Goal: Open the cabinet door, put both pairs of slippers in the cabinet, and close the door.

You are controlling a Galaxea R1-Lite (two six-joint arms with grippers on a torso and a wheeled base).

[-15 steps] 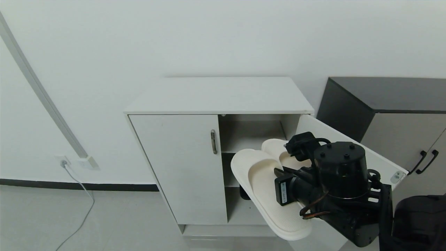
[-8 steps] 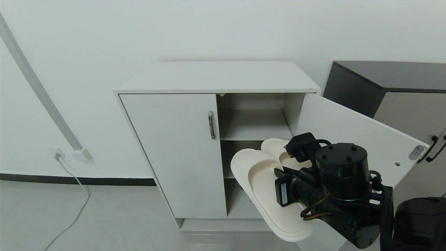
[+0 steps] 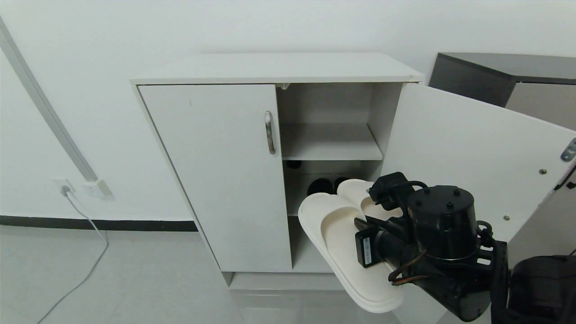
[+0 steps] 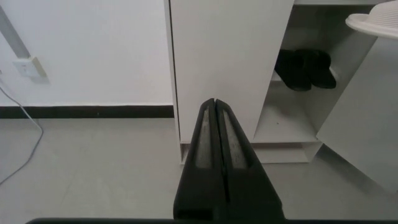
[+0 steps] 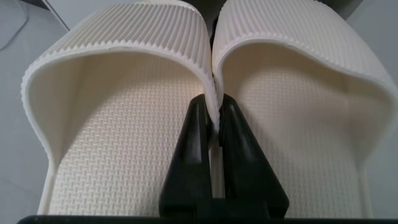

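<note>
The right gripper [image 5: 214, 117] pinches the white slippers [image 3: 337, 234] together by the adjoining inner edges of their straps. The pair hangs tilted in the air, toes toward the cabinet [image 3: 216, 171], in front of the middle shelf [image 3: 297, 208]. The right cabinet door [image 3: 463, 153] stands open. The black slippers [image 4: 305, 68] rest on the middle shelf. The left gripper [image 4: 215, 106] is pressed together, empty, above the floor [image 4: 93, 168].

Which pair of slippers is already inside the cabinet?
The black pair, sitting in the middle compartment of the cabinet. The white pair is outside, in front of the opening, pinched in the right gripper.
</note>
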